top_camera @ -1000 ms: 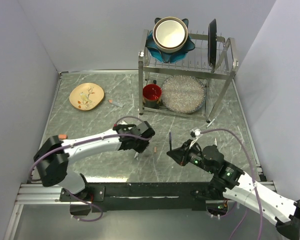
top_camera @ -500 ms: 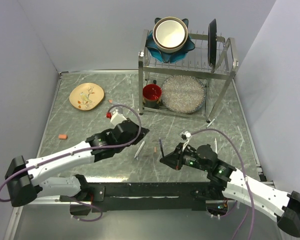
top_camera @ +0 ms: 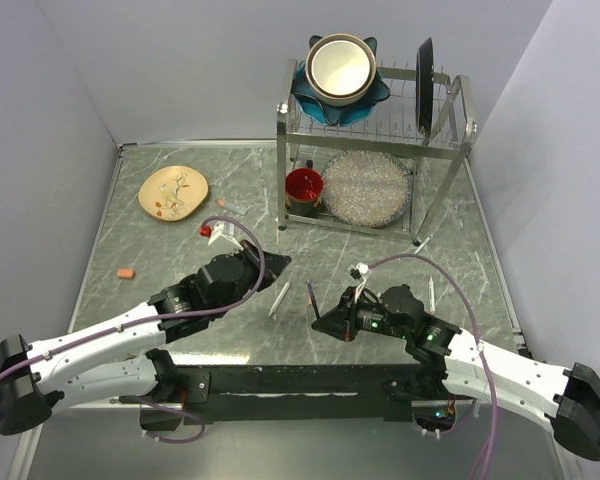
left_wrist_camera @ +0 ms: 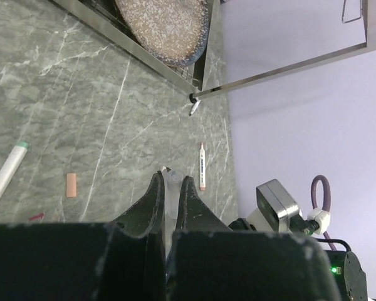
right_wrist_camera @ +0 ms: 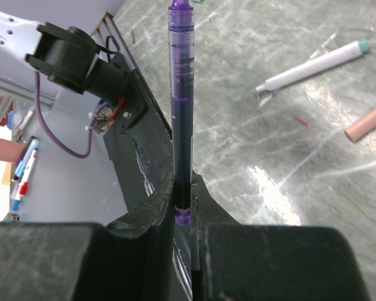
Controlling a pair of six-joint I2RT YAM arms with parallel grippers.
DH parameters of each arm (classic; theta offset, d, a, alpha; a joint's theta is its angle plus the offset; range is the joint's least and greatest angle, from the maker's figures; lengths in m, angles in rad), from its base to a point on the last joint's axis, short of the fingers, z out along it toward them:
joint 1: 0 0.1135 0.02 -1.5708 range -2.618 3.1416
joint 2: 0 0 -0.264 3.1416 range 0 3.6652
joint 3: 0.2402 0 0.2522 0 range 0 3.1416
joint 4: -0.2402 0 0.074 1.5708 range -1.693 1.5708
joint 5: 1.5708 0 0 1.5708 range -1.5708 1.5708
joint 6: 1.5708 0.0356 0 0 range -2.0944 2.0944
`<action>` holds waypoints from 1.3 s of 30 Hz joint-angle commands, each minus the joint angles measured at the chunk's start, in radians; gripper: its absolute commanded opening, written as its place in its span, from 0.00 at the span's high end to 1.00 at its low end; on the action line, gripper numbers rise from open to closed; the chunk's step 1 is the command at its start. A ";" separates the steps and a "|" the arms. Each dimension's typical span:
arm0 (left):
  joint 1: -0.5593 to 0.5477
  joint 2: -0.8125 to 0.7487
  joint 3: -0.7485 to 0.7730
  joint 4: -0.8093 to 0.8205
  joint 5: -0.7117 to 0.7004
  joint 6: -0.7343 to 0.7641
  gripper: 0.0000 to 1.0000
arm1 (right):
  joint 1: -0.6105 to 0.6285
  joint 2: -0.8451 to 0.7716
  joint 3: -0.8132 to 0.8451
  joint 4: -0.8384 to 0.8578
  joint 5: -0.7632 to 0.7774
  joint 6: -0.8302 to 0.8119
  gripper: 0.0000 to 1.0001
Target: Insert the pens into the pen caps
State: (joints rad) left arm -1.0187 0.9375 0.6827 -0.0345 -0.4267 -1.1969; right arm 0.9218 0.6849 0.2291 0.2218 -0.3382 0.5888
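Note:
My left gripper (top_camera: 277, 262) (left_wrist_camera: 172, 183) is shut on a small translucent pen cap (left_wrist_camera: 173, 176), which shows only between its fingertips. My right gripper (top_camera: 324, 322) (right_wrist_camera: 183, 188) is shut on a dark purple pen (right_wrist_camera: 180, 94) (top_camera: 310, 294) and holds it upright above the table, to the right of the left gripper. A white pen with teal ends (top_camera: 280, 298) (right_wrist_camera: 313, 66) (left_wrist_camera: 9, 169) lies on the table between the two grippers. A salmon cap (right_wrist_camera: 365, 123) (left_wrist_camera: 71, 184) lies beside it.
A metal dish rack (top_camera: 450, 150) stands at the back with a bowl, plates and a red cup (top_camera: 304, 186). A beige plate (top_camera: 173, 192) lies at the back left. Another salmon cap (top_camera: 128, 272) is at the left. More white pens lie at the right (top_camera: 431, 291) (left_wrist_camera: 202, 166) and by the rack foot (top_camera: 420, 243).
The left arm has swung back toward the near left, and its gripper has shifted slightly left. The right gripper has moved left and nearer with the dark pen.

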 commanded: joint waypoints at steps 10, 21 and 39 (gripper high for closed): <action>-0.004 0.021 0.032 0.070 0.063 0.043 0.99 | 0.025 0.048 0.082 0.060 0.007 0.003 1.00; -0.004 0.037 0.024 0.097 0.114 0.039 0.99 | 0.028 0.053 0.096 0.044 0.024 -0.003 1.00; -0.004 0.032 0.000 0.134 0.180 0.074 0.99 | 0.028 0.021 0.111 -0.007 0.065 -0.017 1.00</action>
State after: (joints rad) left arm -1.0199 0.9779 0.6827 0.0406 -0.2867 -1.1591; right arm 0.9432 0.7265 0.2836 0.2142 -0.3004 0.5865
